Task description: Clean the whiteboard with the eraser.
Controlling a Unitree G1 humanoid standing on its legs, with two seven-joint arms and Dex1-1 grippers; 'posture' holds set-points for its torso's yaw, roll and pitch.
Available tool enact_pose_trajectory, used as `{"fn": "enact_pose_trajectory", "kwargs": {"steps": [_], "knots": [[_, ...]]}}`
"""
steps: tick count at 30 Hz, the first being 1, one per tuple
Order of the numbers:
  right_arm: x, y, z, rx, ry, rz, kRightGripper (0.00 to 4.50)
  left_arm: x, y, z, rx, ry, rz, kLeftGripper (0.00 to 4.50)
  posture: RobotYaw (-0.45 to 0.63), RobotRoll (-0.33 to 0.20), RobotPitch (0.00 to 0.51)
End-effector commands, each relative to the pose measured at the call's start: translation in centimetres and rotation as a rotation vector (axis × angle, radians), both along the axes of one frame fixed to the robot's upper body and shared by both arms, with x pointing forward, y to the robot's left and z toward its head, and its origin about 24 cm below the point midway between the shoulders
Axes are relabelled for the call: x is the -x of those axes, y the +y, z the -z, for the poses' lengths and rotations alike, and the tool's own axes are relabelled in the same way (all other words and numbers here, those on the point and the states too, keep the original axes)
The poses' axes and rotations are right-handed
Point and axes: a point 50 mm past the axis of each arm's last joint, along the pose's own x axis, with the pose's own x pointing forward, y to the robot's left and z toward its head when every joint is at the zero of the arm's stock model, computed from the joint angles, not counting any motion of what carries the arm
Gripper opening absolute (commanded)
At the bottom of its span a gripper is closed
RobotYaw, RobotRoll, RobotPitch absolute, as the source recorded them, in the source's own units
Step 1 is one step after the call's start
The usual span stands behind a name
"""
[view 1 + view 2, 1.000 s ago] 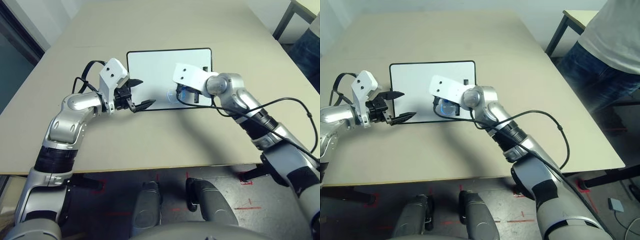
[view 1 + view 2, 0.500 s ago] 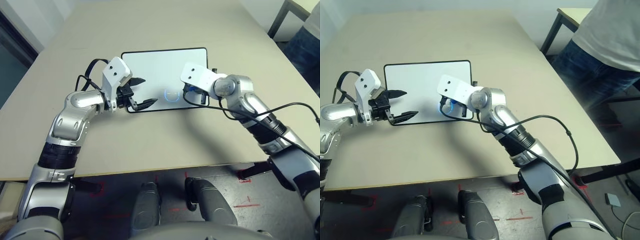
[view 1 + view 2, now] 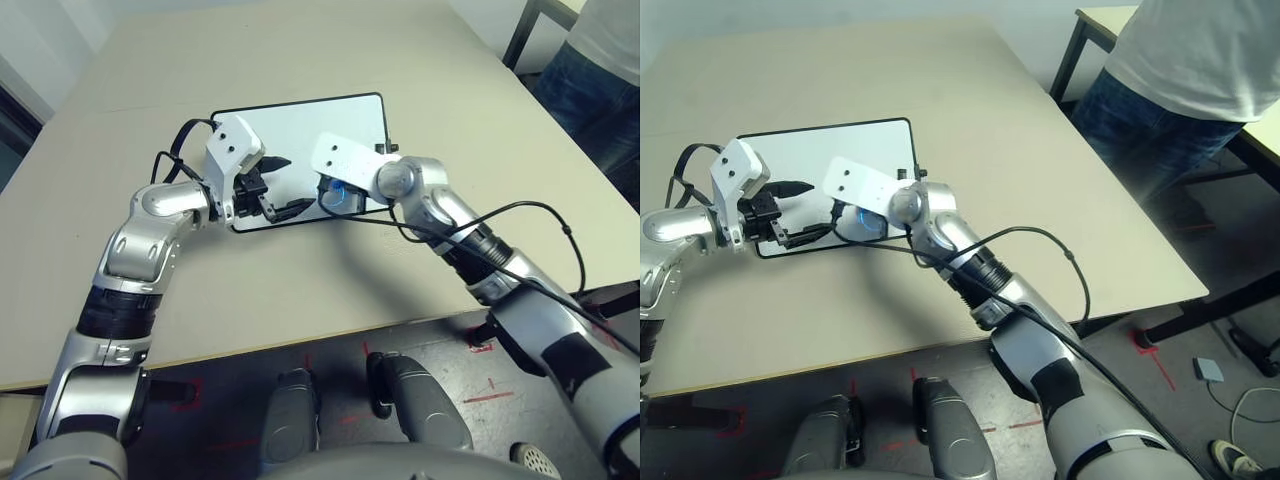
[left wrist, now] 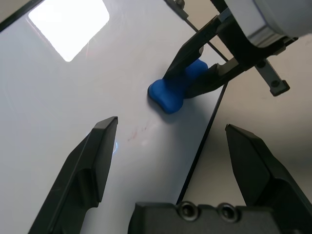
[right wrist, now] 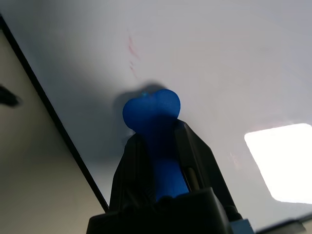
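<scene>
Right gripper [image 5: 158, 136], clamped around the blue pinched-middle eraser block [image 5: 152, 109], above the black-framed white rectangular whiteboard [image 4: 122, 63]; left gripper [image 4: 171, 126], fingers apart, over the whiteboard's edge. The whiteboard lies on the beige tabletop [image 3: 250, 290].

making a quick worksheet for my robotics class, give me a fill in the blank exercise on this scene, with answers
The right gripper has its fingers closed on the blue ____. The left gripper stands with its fingers ____. The whiteboard has a thin frame coloured ____. The faint marks left on the board are ____ in colour.

Missing words: eraser; open; black; red
</scene>
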Motion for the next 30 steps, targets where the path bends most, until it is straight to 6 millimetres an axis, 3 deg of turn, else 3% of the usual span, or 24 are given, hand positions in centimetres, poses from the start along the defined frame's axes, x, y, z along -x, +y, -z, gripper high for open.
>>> {"fn": "enact_pose_trajectory", "kwargs": {"steps": [1, 9, 14, 22, 30], "knots": [[-0.3, 0.6, 1.6, 0.059, 0.027, 0.010, 0.78, 0.4, 0.9, 0.2, -0.015, 0.007, -0.027, 4.50, 0.00, 0.000, 0.173], [-0.4, 3.1, 1.2, 0.040, 0.009, -0.036, 0.78, 0.7, 1.3, 0.2, -0.020, 0.009, -0.044, 4.50, 0.03, 0.000, 0.177], [-0.5, 3.3, 1.7, 0.043, 0.013, -0.041, 0.78, 0.9, 1.3, 0.1, -0.019, 0.009, -0.049, 4.50, 0.03, 0.000, 0.178], [-1.4, -0.8, 2.6, 0.068, 0.049, 0.063, 0.78, 0.9, 1.1, 0.1, -0.017, 0.011, -0.047, 4.50, 0.00, 0.000, 0.178], [-1.5, -4.6, 1.2, 0.054, 0.058, 0.173, 0.78, 0.4, 0.7, 0.1, -0.014, 0.014, -0.028, 4.50, -0.04, 0.000, 0.182]]}}
